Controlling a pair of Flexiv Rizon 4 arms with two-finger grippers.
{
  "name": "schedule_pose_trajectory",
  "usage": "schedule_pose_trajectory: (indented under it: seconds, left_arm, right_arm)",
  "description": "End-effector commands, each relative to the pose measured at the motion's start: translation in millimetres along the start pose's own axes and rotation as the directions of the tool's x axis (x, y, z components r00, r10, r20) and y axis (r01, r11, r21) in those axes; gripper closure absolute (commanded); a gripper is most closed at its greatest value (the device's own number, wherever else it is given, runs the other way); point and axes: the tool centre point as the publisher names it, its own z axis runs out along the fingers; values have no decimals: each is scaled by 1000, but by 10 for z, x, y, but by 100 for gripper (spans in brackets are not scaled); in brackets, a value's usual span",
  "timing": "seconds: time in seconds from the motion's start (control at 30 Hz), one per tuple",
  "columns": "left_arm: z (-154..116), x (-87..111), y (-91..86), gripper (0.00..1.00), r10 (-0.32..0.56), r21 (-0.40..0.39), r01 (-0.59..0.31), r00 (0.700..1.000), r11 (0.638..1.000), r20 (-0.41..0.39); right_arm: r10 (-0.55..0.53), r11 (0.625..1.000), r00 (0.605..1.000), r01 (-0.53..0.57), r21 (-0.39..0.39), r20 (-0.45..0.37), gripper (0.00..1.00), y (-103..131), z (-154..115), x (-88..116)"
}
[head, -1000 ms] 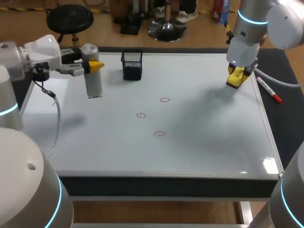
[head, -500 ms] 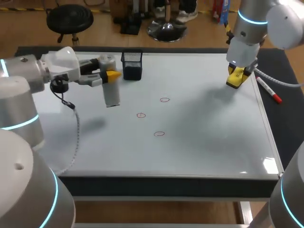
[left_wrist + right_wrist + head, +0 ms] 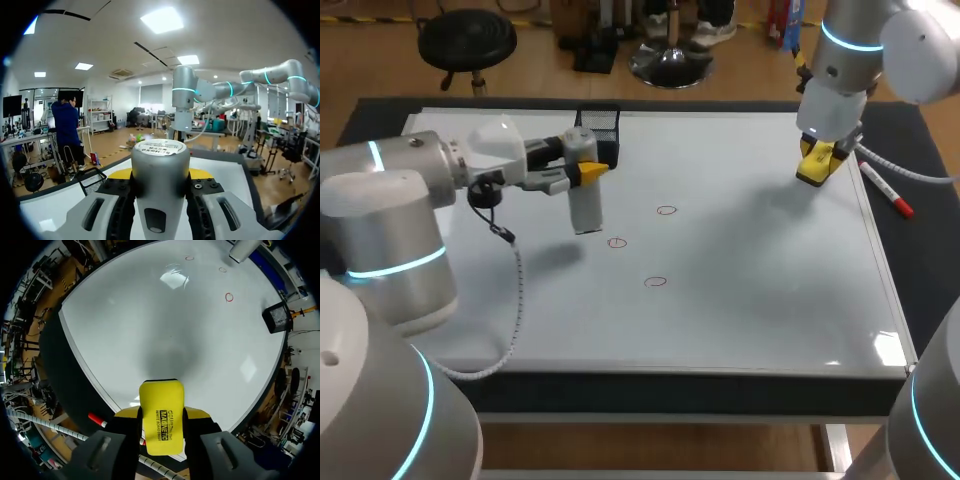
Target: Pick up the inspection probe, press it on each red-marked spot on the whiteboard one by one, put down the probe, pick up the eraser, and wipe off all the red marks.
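Observation:
My left gripper (image 3: pixel 582 170) is shut on the inspection probe (image 3: pixel 585 205), a grey upright cylinder whose lower end hangs just left of the middle red mark (image 3: pixel 617 242). Two more red circles (image 3: pixel 666 210) (image 3: pixel 655 282) lie on the whiteboard (image 3: pixel 770 290). In the left wrist view the probe (image 3: pixel 160 165) fills the gap between the fingers of that gripper (image 3: pixel 160 175). My right gripper (image 3: pixel 818 158) hangs over the board's far right corner, shut on the yellow eraser (image 3: pixel 813 173). The right wrist view shows the eraser (image 3: pixel 161 422) in this gripper (image 3: pixel 161 412), with the marks (image 3: pixel 229 297) far ahead.
A black mesh holder (image 3: pixel 598 137) stands at the board's far edge, just behind the probe. A red marker (image 3: pixel 887 190) lies on the dark table right of the board's frame. The board's right edge runs close under the right gripper.
My left arm has carried the probe rightwards, from the board's far left corner to beside the red marks. The right arm and the eraser have stayed put.

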Motion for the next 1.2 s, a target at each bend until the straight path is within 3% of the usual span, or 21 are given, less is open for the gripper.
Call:
schedule_pose_trajectory:
  seconds: [0.03,1.2]
  left_arm:
    - [204,-7,76,100,-1,4,1,1000,1000,-8]
    - [473,146,384,100,-2,-13,1,997,1000,-78]
  right_arm:
    - [-2,1000,1000,2,2,-3,100,-4,-11,1]
    - [-2,1000,1000,2,2,-3,100,-4,-11,1]
